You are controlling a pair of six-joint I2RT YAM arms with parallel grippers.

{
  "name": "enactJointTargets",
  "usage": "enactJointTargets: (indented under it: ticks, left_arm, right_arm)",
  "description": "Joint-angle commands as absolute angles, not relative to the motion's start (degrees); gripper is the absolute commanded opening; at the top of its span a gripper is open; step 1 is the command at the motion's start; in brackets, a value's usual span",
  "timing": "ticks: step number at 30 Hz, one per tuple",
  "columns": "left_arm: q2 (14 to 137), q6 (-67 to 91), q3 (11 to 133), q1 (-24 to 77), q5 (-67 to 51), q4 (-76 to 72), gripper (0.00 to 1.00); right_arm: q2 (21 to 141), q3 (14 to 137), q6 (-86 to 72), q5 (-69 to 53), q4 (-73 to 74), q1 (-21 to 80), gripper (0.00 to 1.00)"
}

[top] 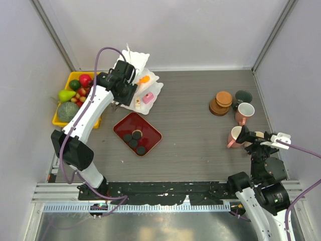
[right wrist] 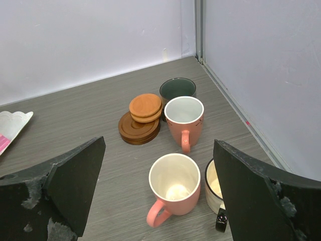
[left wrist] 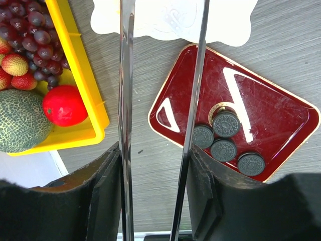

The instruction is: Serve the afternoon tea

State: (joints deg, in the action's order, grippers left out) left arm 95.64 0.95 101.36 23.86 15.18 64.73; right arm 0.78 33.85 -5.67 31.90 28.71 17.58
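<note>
Left hand pinches metal tongs by the white scalloped stand at 11 o'clock. Four black round pastries sit on a red tray mid tabletop. At 2 o'clock cluster brown coasters and mugs, with the right hand hovering spread at their 6 o'clock.

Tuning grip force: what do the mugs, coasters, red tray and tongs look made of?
Mugs: glazed ceramic by the look, smooth with a soft sheen on thick rims.
Coasters: likely wood, matte brown; could be moulded.
Red tray: glossy lacquer or plastic, with sharp white reflections.
Tongs: polished metal, mirror-like strips.
</note>
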Motion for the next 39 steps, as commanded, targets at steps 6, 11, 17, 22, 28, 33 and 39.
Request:
enactJointTargets:
  ticks: [6, 11, 17, 22, 28, 33, 39]
  left_arm:
    - [90.89, 1.76, 104.33, 23.64, 12.22, 65.91, 0.53]
    - [83.43, 4.13, 97.66, 23.73, 7.92, 66.53, 0.53]
    - [72.09, 7.03, 84.31, 23.82, 2.29, 65.57, 0.54]
    - [65.84, 9.22, 73.84, 23.99, -1.39, 65.39, 0.54]
    - [63.72, 10.72, 64.96, 24.61, -2.54, 63.55, 0.56]
    - [65.56, 11.34, 61.18, 25.93, -2.46, 62.67, 0.56]
    - [68.37, 11.25, 59.33, 27.16, -1.85, 62.14, 0.56]
  right_arm:
    - [1.32, 33.84, -4.75, 32.52, 26.37, 17.84, 0.96]
    - [1.23, 33.93, -4.83, 32.52, 26.37, 17.84, 0.96]
    - [1.23, 33.93, -4.92, 32.61, 26.28, 17.84, 0.95]
    - [1.14, 33.93, -4.83, 32.61, 26.37, 17.84, 0.96]
    - [1.23, 33.93, -4.83, 32.70, 26.37, 17.84, 0.95]
    - [1.58, 33.93, -4.83, 32.78, 26.37, 17.84, 0.95]
    - [1.76, 33.93, -4.92, 32.87, 26.37, 17.84, 0.95]
